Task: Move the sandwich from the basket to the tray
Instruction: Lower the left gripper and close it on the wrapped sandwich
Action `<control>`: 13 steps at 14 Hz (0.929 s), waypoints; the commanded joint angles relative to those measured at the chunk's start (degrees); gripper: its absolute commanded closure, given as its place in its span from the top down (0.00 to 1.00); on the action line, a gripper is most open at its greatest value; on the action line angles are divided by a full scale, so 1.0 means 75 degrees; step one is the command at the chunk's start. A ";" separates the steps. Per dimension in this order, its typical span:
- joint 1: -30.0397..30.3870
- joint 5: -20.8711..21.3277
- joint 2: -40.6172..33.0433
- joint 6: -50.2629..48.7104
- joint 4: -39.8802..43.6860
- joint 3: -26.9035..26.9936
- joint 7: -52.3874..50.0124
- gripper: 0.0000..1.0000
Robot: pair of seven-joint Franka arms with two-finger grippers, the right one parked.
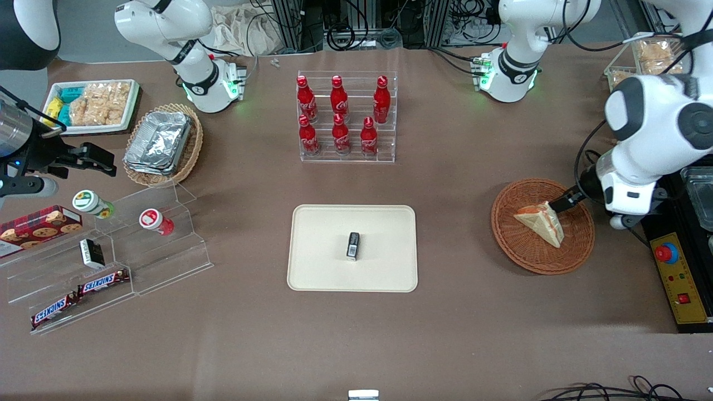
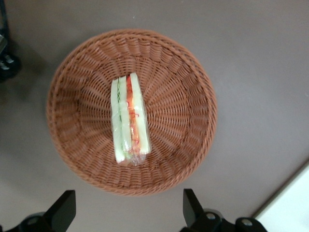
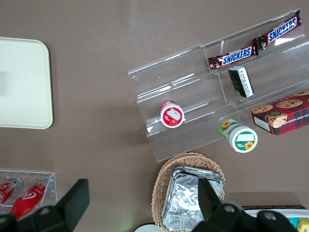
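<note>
The sandwich (image 1: 541, 222) is a plastic-wrapped wedge of white bread with reddish filling. It lies in the round reddish-brown wicker basket (image 1: 523, 257) toward the working arm's end of the table. In the left wrist view the sandwich (image 2: 129, 119) sits near the middle of the basket (image 2: 186, 96). My gripper (image 1: 561, 204) hangs above the basket's rim, just beside the sandwich. It is open (image 2: 128, 212), with only table surface between its two black fingers (image 2: 191, 207). The cream tray (image 1: 312, 270) lies mid-table, and its corner (image 2: 294, 208) shows in the left wrist view.
A small dark packet (image 1: 353, 245) lies on the tray. A rack of red cola bottles (image 1: 345, 117) stands farther from the front camera. A yellow control box with a red button (image 1: 667, 253) stands apart from the basket. An acrylic shelf with Snickers bars (image 1: 103, 281) and a tan basket of foil containers (image 1: 161, 142) sit toward the parked arm's end.
</note>
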 commanded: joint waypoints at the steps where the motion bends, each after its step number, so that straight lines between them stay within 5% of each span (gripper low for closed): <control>1: 0.0005 0.0044 0.0474 0.0859 -0.0494 0.0022 -0.0531 1.00; 8: 0.0005 0.0055 0.1801 0.2909 -0.0880 0.0128 -0.0754 0.94; 10: 0.0005 0.0055 0.1954 0.3005 -0.0904 0.0128 -0.0743 0.19; 11: 0.0005 0.0055 0.1885 0.2994 -0.0904 0.0128 -0.0708 0.05; 13: 0.0005 0.0055 0.1605 0.2785 -0.0892 0.0128 -0.0707 0.00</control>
